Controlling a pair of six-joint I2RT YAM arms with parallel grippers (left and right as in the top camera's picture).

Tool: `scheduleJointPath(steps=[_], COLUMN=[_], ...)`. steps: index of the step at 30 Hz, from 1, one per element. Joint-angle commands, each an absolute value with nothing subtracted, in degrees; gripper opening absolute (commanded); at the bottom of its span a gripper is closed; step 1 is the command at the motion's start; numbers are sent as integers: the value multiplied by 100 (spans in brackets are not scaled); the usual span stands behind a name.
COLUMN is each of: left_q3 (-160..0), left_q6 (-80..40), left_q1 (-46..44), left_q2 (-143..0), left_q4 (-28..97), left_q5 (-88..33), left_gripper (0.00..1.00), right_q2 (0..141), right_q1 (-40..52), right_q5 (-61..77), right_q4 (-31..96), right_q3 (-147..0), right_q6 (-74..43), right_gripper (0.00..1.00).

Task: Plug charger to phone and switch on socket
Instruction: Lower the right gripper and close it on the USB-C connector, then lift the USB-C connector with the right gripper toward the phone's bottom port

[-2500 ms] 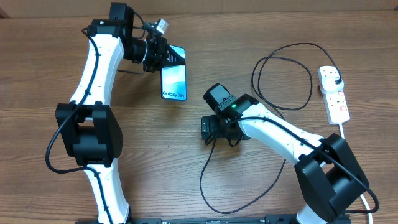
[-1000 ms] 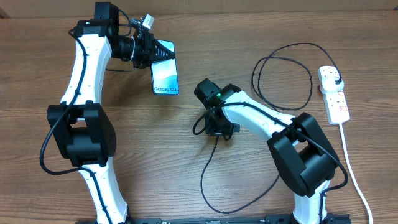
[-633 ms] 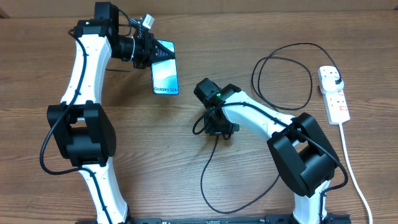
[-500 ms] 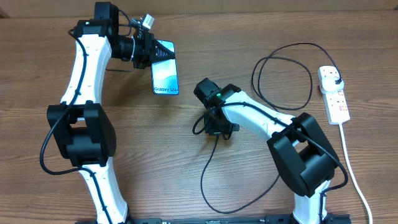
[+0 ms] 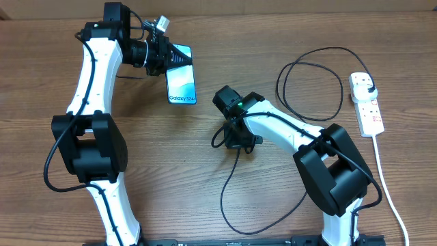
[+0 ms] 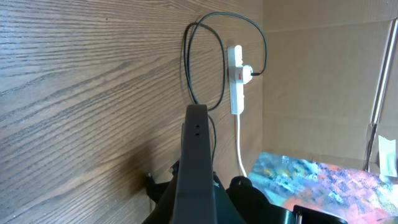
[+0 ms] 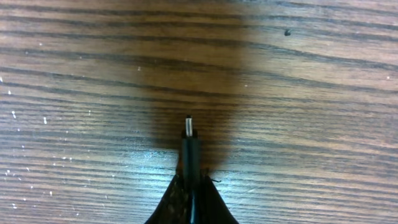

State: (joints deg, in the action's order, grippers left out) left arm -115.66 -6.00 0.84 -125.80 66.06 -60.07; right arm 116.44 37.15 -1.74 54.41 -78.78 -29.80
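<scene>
The phone (image 5: 181, 83) shows its blue screen face up in the overhead view, with my left gripper (image 5: 164, 58) shut on its far end. In the left wrist view it is a dark edge (image 6: 197, 155) running out from the gripper (image 6: 198, 208). My right gripper (image 5: 237, 141) is down at the table's middle, shut on the charger's connector (image 7: 190, 149), whose metal tip (image 7: 188, 124) sticks out in front of the fingers (image 7: 177, 202). The charger's black cable (image 5: 311, 51) loops to a white plug (image 5: 369, 89) in the socket (image 5: 369, 113), a white strip at the right edge.
A long slack loop of the black cable (image 5: 225, 205) lies between the right gripper and the table's front. The socket's white cord (image 5: 382, 178) runs down the right side. A cardboard wall (image 6: 323, 68) stands behind the table.
Since the earliest frame my left arm has carried the phone up and to the left, and my right gripper has shifted left. Over the last second neither arm visibly moves.
</scene>
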Motion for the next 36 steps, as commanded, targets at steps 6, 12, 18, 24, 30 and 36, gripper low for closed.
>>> scheduleJointPath(steps=[6, 12, 18, 24, 30, 36], left_q3=[-11688, -11688, -11688, -11688, -11688, -11688], left_q6=[-685, -685, -690, -690, -794, -1586], left_q1=[73, 86, 191, 366, 506, 534], left_q2=[-12580, -12580, -12580, -12580, -12580, -12580], left_q4=[6744, 6641, 6355, 6215, 6058, 5343], left_q5=[-6337, -6772, -7415, -7808, -8128, -8311], left_gripper=[4, 4, 4, 4, 4, 4], right_q2=[11703, 11703, 11703, 11703, 11703, 11703], right_q1=[3691, 3599, 3306, 2797, 2318, 2193], right_q5=[-152, 727, 1883, 3441, 5389, 7389], right_q4=[5413, 5210, 4925, 4593, 3894, 2390], right_q3=[-8075, -8298, -8440, -8447, -8447, -8447], right_q6=[-2969, -2969, -2969, -2969, -2965, -2982], right_gripper=[4, 4, 4, 4, 4, 4])
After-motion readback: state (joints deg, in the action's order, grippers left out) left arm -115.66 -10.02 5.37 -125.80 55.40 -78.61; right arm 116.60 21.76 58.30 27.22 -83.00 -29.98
